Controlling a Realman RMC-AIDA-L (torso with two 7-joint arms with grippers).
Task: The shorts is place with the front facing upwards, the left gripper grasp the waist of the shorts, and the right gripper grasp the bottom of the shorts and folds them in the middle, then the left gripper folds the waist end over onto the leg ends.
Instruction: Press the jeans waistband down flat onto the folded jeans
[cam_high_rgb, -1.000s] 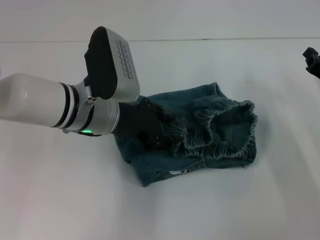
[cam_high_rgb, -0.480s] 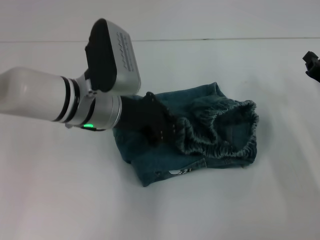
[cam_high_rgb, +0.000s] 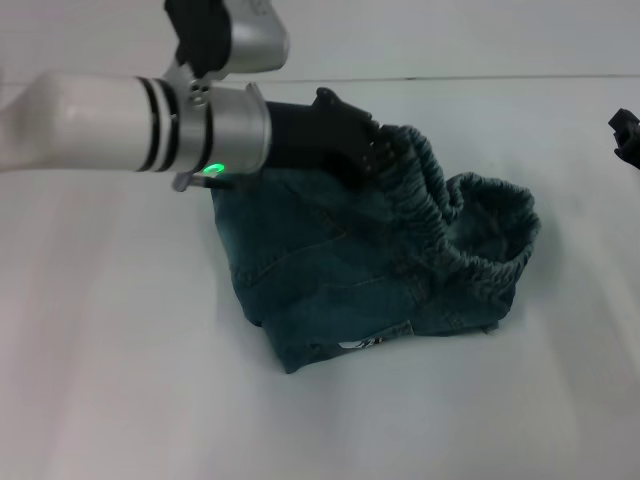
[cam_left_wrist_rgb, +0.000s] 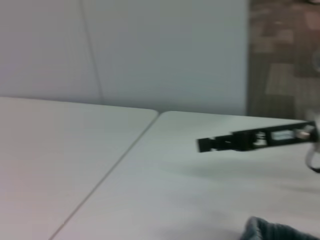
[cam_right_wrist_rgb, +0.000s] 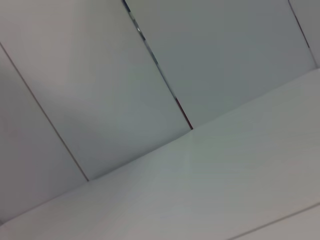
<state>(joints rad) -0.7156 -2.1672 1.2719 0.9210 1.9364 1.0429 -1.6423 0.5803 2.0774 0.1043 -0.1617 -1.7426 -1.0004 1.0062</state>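
Overhead, white table (cam_high_rgb: 120, 380), grey panelled wall (cam_right_wrist_rgb: 100, 75), shorts (cam_high_rgb: 330, 280) lifted by left pincer (cam_high_rgb: 375, 150)

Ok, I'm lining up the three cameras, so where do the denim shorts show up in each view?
Head view: the shorts lie mid-table, their waist lifted by the left gripper.
Left wrist view: only a denim scrap at the bottom edge, right of centre.
Right wrist view: not in it.
Shared landmark: the white table, also in the left wrist and right wrist views.

left gripper (cam_high_rgb: 378, 150) has lifted toward the frame's top, dragging the waist of the shorts (cam_high_rgb: 420, 180) up, so more denim shows underneath.
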